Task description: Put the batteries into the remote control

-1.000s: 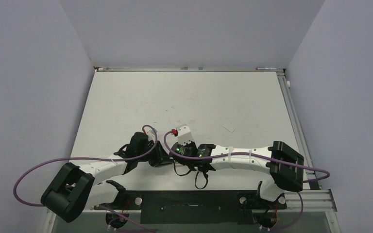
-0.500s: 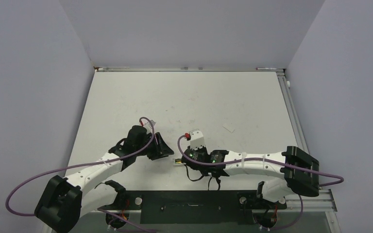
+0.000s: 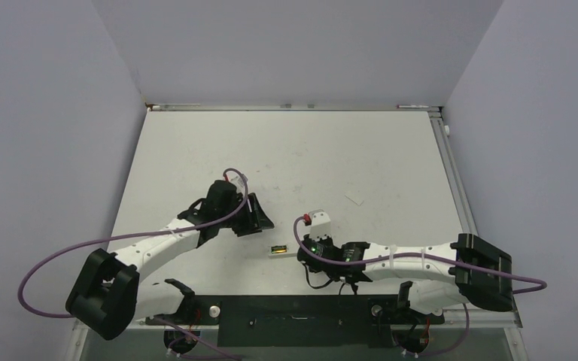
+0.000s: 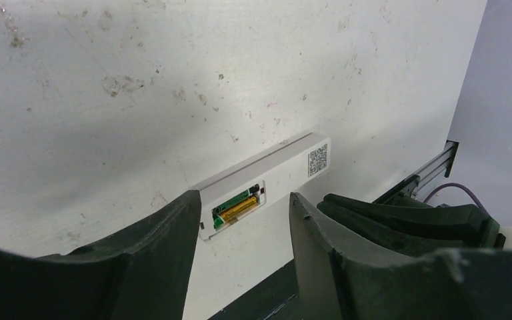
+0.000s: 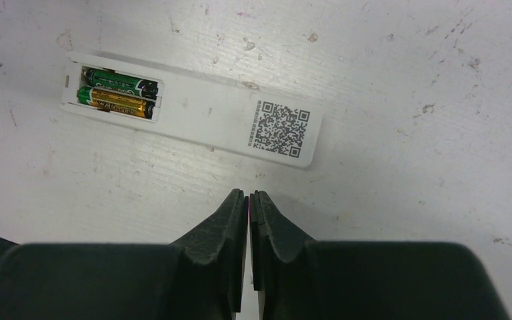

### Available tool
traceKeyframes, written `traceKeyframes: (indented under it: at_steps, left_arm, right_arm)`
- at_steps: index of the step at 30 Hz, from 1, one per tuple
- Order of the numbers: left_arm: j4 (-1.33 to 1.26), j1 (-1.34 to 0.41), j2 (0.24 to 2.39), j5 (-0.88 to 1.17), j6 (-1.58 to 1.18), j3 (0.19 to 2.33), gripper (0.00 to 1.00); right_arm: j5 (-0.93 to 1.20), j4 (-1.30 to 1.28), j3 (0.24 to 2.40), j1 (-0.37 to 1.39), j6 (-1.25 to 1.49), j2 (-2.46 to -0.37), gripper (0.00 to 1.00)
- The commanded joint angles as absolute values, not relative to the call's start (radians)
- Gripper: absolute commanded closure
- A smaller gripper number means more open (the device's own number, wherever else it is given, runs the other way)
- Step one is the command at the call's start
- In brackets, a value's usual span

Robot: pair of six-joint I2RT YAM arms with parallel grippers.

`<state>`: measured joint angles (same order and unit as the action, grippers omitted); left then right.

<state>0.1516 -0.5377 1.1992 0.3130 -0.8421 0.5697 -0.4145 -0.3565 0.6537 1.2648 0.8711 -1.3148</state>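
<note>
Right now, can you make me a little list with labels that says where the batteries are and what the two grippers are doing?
Remote control: lying on the table, back side up, battery compartment uncovered
Green battery: in the compartment
Gold battery: in the compartment, right beside the green one
Code label: square sticker near the remote's other end
Left gripper: open, holding nothing, not touching the remote
Right gripper: shut, empty, beside the remote without touching it
</note>
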Motion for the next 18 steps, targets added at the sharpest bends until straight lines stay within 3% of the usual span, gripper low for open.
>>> traceKeyframes:
  at_steps: [1,11,18]
  left_arm:
    - [0.160,-0.550,1.258,0.283,-0.798,0.645,0.52]
    - [0.157,-0.596,1.419,0.265,-0.765,0.723,0.53]
    - [0.165,-0.617,1.497,0.233,-0.748,0.750,0.59]
  right_arm:
    - [-0.395,-0.270,0.621,1.270,0.916,-1.291,0.91]
    - [-0.415,-0.233,0.595,1.271,0.959,-1.342,0.91]
    - [-0.460,-0.235,0.583,1.266,0.989,-1.351,0.91]
